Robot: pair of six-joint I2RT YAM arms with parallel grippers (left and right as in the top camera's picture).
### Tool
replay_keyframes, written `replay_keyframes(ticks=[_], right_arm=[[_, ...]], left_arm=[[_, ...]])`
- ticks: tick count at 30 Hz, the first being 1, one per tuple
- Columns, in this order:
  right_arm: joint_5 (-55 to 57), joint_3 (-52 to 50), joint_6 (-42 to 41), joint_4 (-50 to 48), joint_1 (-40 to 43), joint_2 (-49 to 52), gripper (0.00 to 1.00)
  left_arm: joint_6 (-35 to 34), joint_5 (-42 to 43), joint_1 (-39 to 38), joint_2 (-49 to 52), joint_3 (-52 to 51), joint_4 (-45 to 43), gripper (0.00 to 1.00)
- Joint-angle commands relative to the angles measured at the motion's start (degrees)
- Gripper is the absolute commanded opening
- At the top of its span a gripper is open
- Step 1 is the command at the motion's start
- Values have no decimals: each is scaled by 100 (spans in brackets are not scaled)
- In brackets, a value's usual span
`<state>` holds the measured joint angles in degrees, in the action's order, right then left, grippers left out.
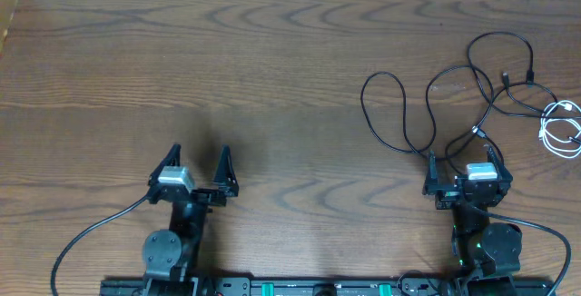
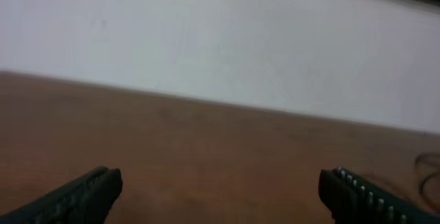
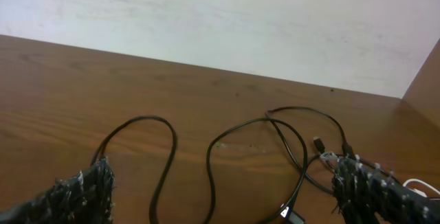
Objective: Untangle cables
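Black cables (image 1: 445,92) lie looped and crossed over one another at the right of the wooden table, with a small plug (image 1: 477,133) near my right arm. A coiled white cable (image 1: 561,129) rests at the far right edge. My right gripper (image 1: 463,160) stands open just in front of the black loops, nothing between its fingers. In the right wrist view the black cables (image 3: 210,169) run between the spread jaws on the table beyond them. My left gripper (image 1: 198,160) is open at the lower left, far from the cables, over bare wood (image 2: 220,176).
The table's left (image 1: 9,33) and far edges meet a pale surface. Thick black wires (image 1: 91,232) trail from both wrists out toward the front corners. A dark rail (image 1: 300,287) runs along the near edge between the bases.
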<state>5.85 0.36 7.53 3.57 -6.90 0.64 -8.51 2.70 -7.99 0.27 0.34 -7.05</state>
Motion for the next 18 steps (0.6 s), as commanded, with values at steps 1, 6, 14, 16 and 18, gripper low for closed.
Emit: replay_keyframes(ticks=[1,6,14,16,18], right_arm=[[-22,-9,-81,24,-39,-37,99],[-22,-9,-81,24,-39,-37,99],[-22,-9,-81,24,-39,-37,99],[-22,-9,-81,24,-39,-37,99],[-22,-9,-81,24,-39,-37,99]], left_arm=[[125,-197,-7,-17,-13,428,98],[127,-459,-7,-17,-13,1134,98],[339,-487,-2,-17,-13,1108,98],[339,-487,-2,-17,-13,1108,98],[339,-487,-2,-17,-11,1108,98]])
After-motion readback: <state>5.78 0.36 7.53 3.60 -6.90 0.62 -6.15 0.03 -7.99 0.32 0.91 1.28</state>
